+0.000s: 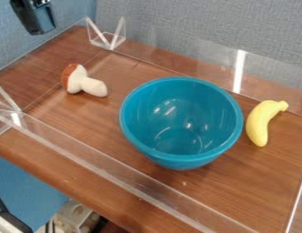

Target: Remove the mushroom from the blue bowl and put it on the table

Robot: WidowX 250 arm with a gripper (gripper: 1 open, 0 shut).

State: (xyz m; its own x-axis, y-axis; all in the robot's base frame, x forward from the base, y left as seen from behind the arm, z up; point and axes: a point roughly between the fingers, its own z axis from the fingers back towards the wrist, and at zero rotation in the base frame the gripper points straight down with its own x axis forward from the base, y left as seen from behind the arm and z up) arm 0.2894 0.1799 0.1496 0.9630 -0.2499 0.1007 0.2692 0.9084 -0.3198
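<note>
From my remote seat the job looks finished, or very nearly so. The desk (68, 127), a brown wood-grain top fenced by low clear acrylic walls (178, 59), carries everything I need to check. The blue bowl (180, 121) sits near the middle of it, upright, and I can see straight down to its glossy bottom: nothing lies inside, only reflections. To its right, just apart from the rim, lies a yellow banana (263, 121), which has no part in this task. The mushroom (83, 82) lies on its side on the bare wood to the left of the bowl, clear of the rim, cream stem pointing toward the bowl and orange-brown cap away from it. The gripper (35, 15) is up in the far left corner of the view, well apart from the mushroom; only a dark part of it shows, so I cannot tell how wide it stands, and I see nothing in it. I judge that nothing is left but to pull the arm clear.
</note>
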